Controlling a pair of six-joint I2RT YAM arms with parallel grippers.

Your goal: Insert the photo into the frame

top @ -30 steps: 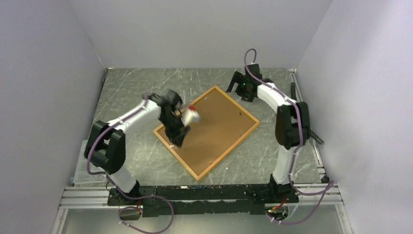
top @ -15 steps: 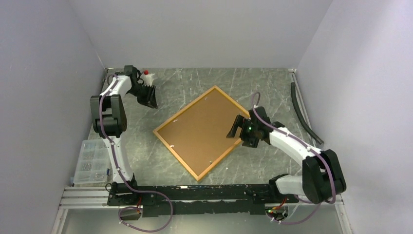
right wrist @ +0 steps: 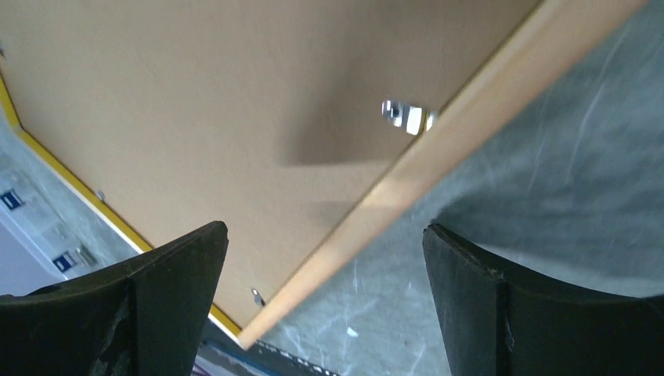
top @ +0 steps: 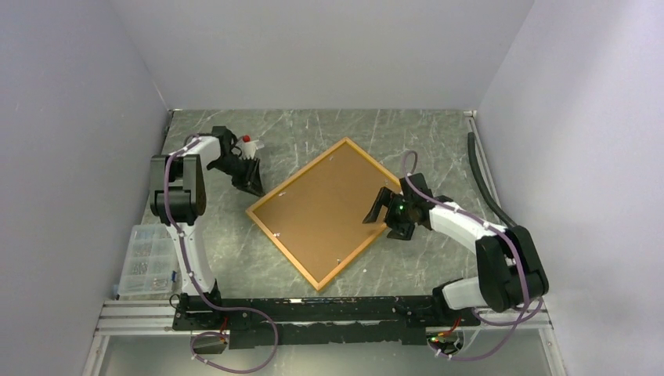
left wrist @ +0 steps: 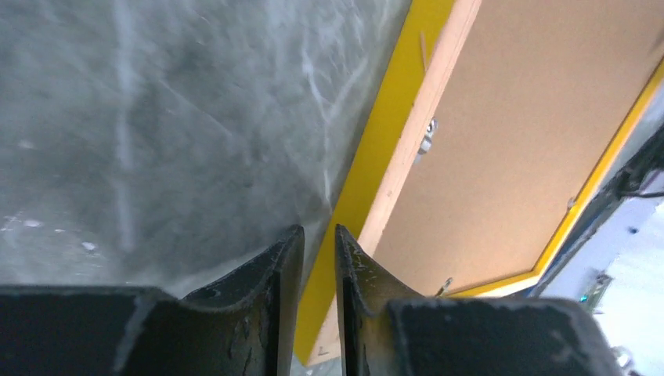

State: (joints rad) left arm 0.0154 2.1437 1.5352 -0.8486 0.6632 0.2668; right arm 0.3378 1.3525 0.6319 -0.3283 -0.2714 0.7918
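Note:
The frame (top: 297, 175) lies back-up and skewed on the grey table, with a brown backing board (top: 329, 207) filling it. The photo is hidden. My left gripper (top: 252, 184) hovers just off the frame's left rail. In the left wrist view, my left gripper (left wrist: 317, 231) has its jaws a thin slit apart with nothing between them, and the yellow rail (left wrist: 384, 141) shows beyond. My right gripper (top: 377, 210) stands wide open over the frame's right edge. In the right wrist view, my right gripper (right wrist: 322, 229) straddles the pale wood rail (right wrist: 470, 117), empty.
A clear plastic parts box (top: 145, 258) sits at the near left. A black hose (top: 485, 180) runs along the right wall. Small metal clips (right wrist: 407, 116) hold the backing board. Grey walls close in three sides.
My left arm swung from over the frame to the back left, then came back toward the frame's left rail while its jaws narrowed. The right arm moved from the back to the frame's right edge.

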